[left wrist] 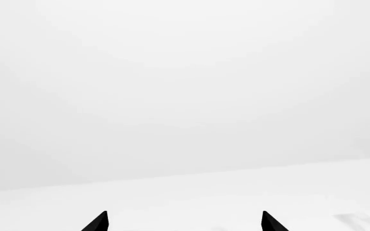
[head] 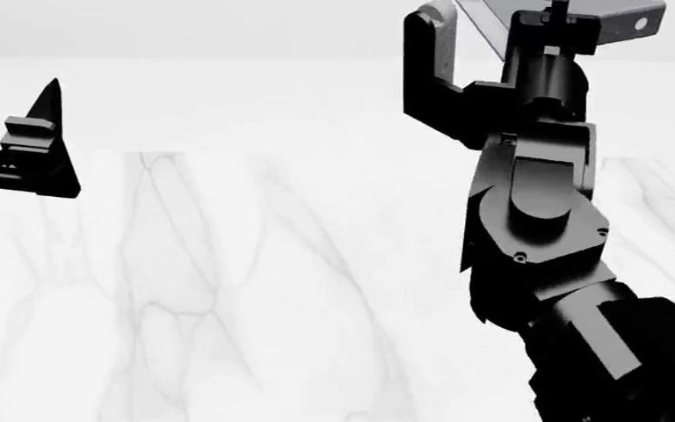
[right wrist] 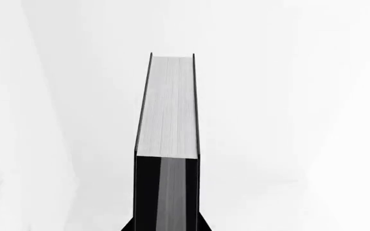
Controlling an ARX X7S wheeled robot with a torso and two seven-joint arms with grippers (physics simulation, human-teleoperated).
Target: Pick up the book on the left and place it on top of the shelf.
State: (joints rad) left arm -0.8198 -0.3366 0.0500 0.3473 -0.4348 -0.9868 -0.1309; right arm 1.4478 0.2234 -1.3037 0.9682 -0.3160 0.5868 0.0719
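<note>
Right pincer (right wrist: 165,227) clamping book (right wrist: 167,106), marble floor (head: 256,290)

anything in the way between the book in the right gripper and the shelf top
Cannot tell: the shelf is in no view. The right gripper holds the book against blank white background.

Black book (right wrist: 167,144), white page edges, between right jaws.

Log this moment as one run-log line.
right gripper: shut on book, held off the table | left gripper: open, holds nothing | shelf: not in view | placement: not yet done
</note>
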